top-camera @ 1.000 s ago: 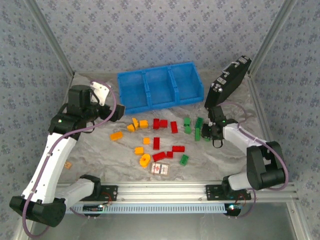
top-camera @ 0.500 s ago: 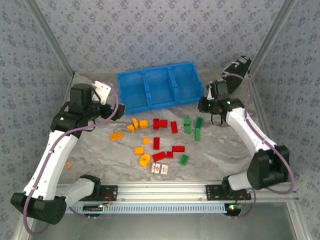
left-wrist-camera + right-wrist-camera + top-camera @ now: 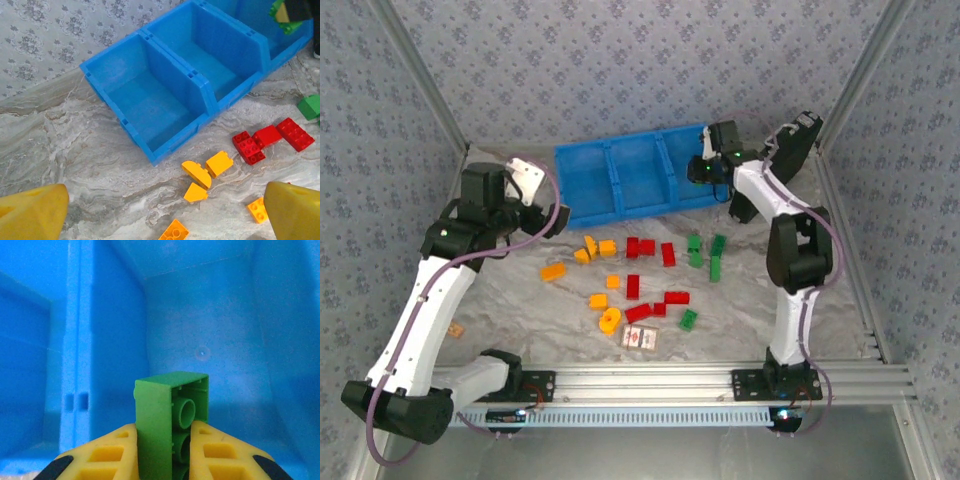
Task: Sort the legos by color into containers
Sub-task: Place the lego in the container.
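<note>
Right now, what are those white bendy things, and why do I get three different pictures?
Those are two robot arms, the left arm and the right arm, bolted to a table. The wide picture comes from a camera above and behind them. The other two come from cameras on the wrists, so yellow fingers look huge. Each arm ends in a two-finger pincher, its end effector. The right end effector pinches a green lego brick above the right-hand compartment of the blue tray. The left end effector is open and empty. On the table lie loose red bricks, orange bricks and green bricks, plus a small red-patterned card box.
</note>
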Controlling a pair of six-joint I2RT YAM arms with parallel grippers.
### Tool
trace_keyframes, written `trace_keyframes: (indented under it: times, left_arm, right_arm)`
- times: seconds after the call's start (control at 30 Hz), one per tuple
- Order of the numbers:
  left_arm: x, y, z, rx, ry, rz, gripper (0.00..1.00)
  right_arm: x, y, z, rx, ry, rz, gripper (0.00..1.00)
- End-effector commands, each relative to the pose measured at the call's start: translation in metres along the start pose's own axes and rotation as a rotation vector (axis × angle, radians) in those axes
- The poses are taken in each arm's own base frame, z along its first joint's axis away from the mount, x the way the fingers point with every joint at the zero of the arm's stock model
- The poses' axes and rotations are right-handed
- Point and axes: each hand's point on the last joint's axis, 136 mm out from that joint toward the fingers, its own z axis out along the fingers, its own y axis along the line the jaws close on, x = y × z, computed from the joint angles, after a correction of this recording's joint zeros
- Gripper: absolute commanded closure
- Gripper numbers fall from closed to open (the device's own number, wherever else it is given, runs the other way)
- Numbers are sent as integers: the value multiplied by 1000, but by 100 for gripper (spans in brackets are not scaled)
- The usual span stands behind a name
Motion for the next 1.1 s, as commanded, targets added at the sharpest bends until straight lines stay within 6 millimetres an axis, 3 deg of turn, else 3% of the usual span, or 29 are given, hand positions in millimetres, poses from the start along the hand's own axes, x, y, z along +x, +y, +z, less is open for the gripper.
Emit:
trace_keyframes:
  times: [0.0,0.13,0.27,0.57,0.77,0.9,1.07]
  left_arm:
    - [-7,2,-9,-16,-10,31,0]
    - [-4,3,-9,-23,-5,36,0]
    - [-3,3,-8,-22,-1,36,0]
    - [-3,0,-8,-12,-11,35,0]
    - [-3,-3,-14,-4,-28,36,0]
    - [-2,-4,-17,-7,-45,35,0]
    - [-1,-5,-16,-2,-60,32,0]
  right_arm:
    - [-4,5,16,-29,25,-17,75]
    - [-3,4,31,-24,47,-19,70]
    - [-3,2,31,-16,48,-22,65]
    - [-6,12,8,-34,36,-48,50]
    - [-1,17,-16,-35,26,-57,50]
    - [19,23,-43,-40,36,-46,50]
    - [71,35,-61,-37,101,-46,49]
